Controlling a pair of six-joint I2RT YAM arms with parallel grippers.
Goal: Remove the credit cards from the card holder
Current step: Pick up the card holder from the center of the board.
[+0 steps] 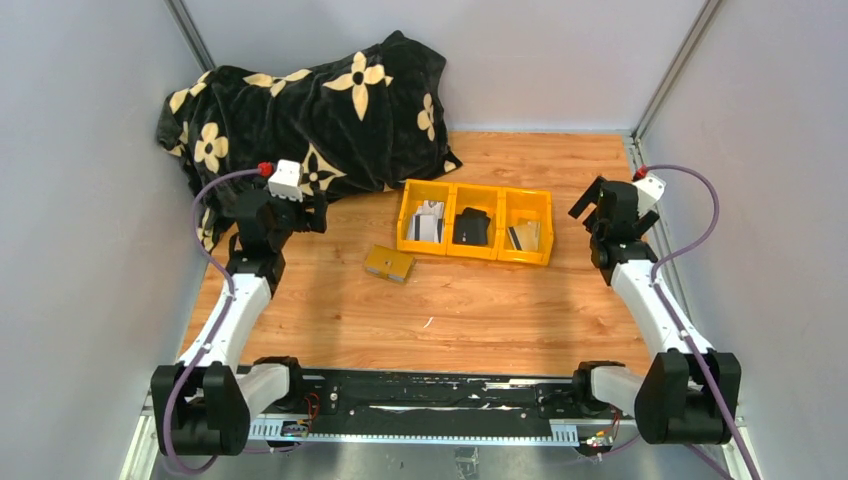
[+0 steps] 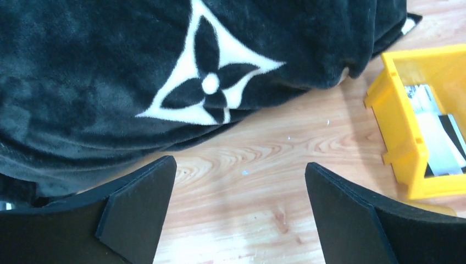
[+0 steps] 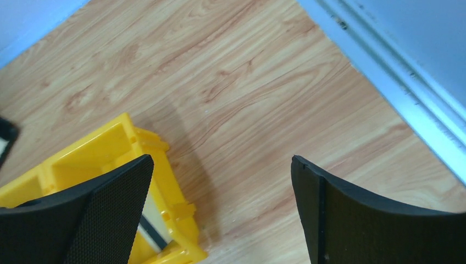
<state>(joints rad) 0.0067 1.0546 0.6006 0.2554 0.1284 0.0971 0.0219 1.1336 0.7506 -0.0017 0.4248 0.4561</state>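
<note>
L hand: apart, empty.
R hand: apart, empty.
Card holder: looks shut, flat on worktop.
Risk: holder skids if unpinned; cards inside may jam.

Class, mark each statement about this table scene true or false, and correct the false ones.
1. The card holder lies on the table, outside the yellow tray. True.
2. The left fingers grip the card holder. False: they stand open and empty, near the blanket.
3. A black folded item sits in the tray's middle compartment. True.
4. The blanket covers the tray. False: it lies to the tray's back left, and the tray is uncovered.
5. The right fingers are shut. False: they stand open.
</note>
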